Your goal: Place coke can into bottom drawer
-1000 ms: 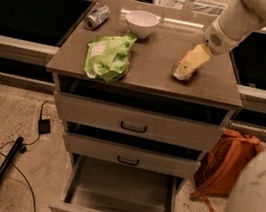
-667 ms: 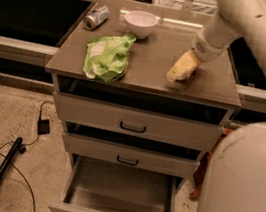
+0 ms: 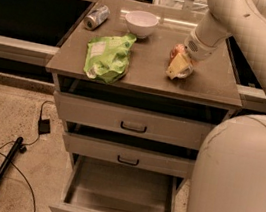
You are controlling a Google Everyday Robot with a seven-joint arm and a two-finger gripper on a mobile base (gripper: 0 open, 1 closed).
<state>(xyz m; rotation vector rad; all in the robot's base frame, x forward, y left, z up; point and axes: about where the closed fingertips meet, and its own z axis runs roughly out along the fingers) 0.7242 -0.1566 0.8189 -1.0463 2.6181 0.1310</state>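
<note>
In the camera view the arm has swung a little to the left across the cabinet top (image 3: 207,87) over the last second, and the gripper (image 3: 179,66) now sits low over its right half, pointing down and to the left. A patch of red-orange shows right behind it that was already to be seen a second ago: this is the coke can (image 3: 176,51), touching the gripper and partly hidden by it. Whether the gripper is clenched on the can or released, I cannot tell, nor whether the can rests on the top or is just lifted. The bottom drawer (image 3: 118,194) stands pulled out and grey inside, as before, well below the can. The green bag (image 3: 108,56), the white bowl (image 3: 140,23) and the silver can (image 3: 97,17) lie where they lay. My judgement is that the grasp is being made, and the carry down to the drawer is not yet done.
</note>
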